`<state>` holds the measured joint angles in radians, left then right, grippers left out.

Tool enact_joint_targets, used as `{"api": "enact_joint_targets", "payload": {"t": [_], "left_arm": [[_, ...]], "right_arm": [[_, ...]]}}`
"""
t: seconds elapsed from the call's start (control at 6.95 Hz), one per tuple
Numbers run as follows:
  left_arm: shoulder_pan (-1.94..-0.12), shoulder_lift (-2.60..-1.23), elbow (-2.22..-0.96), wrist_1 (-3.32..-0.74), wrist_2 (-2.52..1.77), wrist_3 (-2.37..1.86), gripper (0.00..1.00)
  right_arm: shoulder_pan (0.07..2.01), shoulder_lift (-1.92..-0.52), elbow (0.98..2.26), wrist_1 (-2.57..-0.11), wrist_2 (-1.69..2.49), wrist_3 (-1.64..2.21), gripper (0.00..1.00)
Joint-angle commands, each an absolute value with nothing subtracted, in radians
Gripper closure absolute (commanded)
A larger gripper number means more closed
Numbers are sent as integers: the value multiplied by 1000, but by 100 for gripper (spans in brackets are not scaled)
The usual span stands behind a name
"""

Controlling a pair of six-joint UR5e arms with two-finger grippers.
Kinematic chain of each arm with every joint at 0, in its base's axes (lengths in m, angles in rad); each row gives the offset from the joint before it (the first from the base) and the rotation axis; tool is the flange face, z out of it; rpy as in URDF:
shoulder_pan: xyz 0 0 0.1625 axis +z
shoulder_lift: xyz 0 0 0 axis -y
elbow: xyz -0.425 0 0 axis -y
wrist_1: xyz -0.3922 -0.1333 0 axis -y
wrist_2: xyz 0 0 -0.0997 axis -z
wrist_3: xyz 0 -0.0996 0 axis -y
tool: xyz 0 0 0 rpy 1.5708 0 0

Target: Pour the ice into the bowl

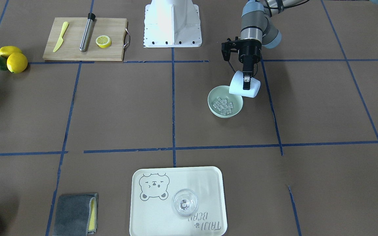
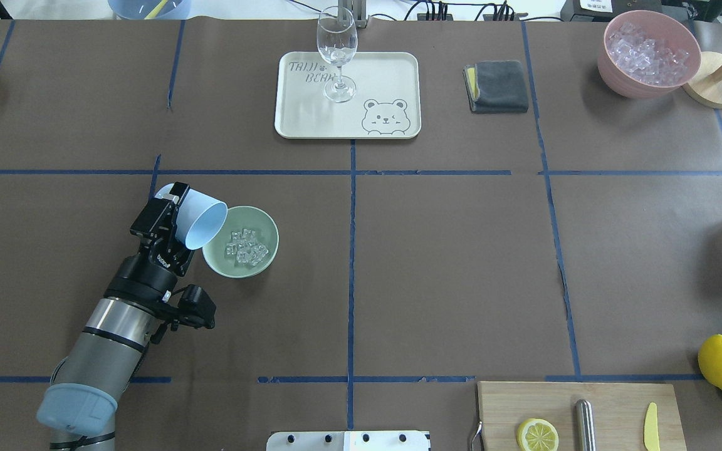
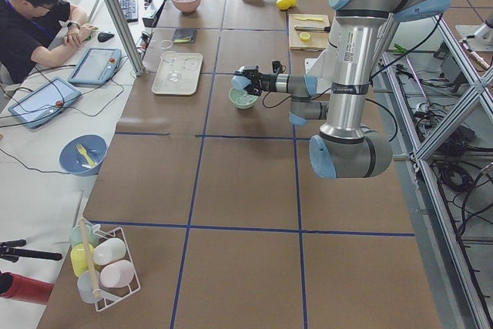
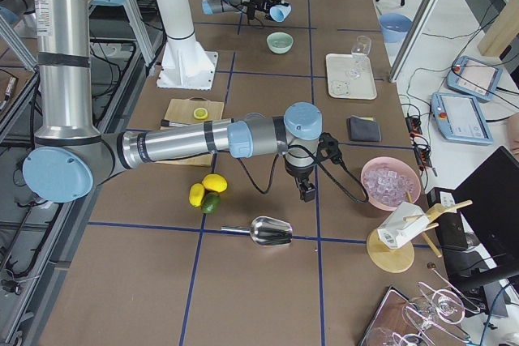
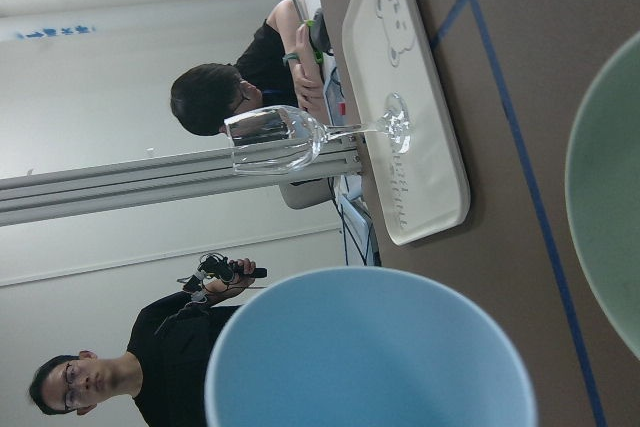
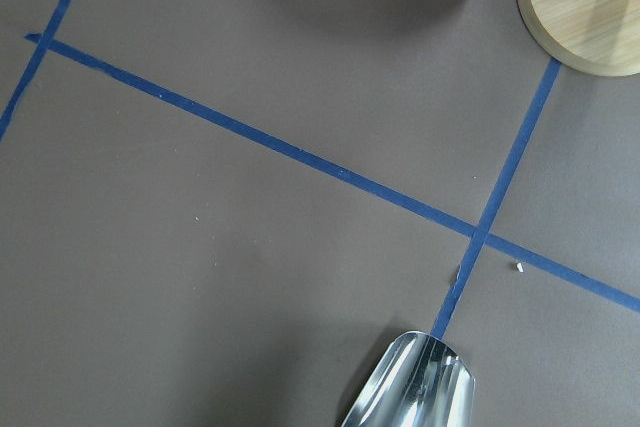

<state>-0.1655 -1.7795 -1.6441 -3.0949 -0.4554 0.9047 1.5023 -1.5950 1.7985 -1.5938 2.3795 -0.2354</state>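
Note:
The pale mint-green bowl [image 1: 236,109] [image 2: 220,260] sits on the brown table on my left side. The ice [image 1: 223,105] [image 2: 246,246], several small clear cubes, lies inside it. My left gripper [image 1: 246,82] [image 2: 176,213] is shut on a light blue cup [image 1: 238,88] [image 2: 201,219], tilted with its mouth over the bowl's rim. The left wrist view shows the cup [image 5: 370,357] and the bowl's edge [image 5: 610,227]. My right gripper [image 4: 307,194] shows only in the exterior right view, low over the table near the pink bowl; I cannot tell whether it is open or shut.
A tray [image 2: 298,119] holds a wine glass [image 2: 337,44]. A grey cloth [image 2: 497,86] and a pink bowl of ice [image 2: 649,50] are far right. A cutting board [image 1: 74,49] carries a lemon slice, a knife and a metal rod. A metal scoop [image 6: 415,387] lies near my right gripper.

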Motion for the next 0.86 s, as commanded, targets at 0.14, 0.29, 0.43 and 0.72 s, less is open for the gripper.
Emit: {"api": "enact_joint_targets", "payload": {"t": [0.14, 0.29, 0.43, 0.72], "left_arm": [[-94, -1781, -1640, -3218, -457, 286, 100], [-66, -1784, -1638, -3221, -448, 65, 100], [-57, -1786, -1657, -3227, -449, -124, 100], [-52, -1786, -1658, -3237, -448, -428, 100]], "right_arm": [[1503, -1595, 1799, -1594, 2381, -235, 0], [1503, -1595, 1801, -1594, 2381, -235, 0], [1503, -1594, 1802, -1594, 2381, -235, 0], [1505, -1594, 1802, -1594, 2382, -236, 0]]}}
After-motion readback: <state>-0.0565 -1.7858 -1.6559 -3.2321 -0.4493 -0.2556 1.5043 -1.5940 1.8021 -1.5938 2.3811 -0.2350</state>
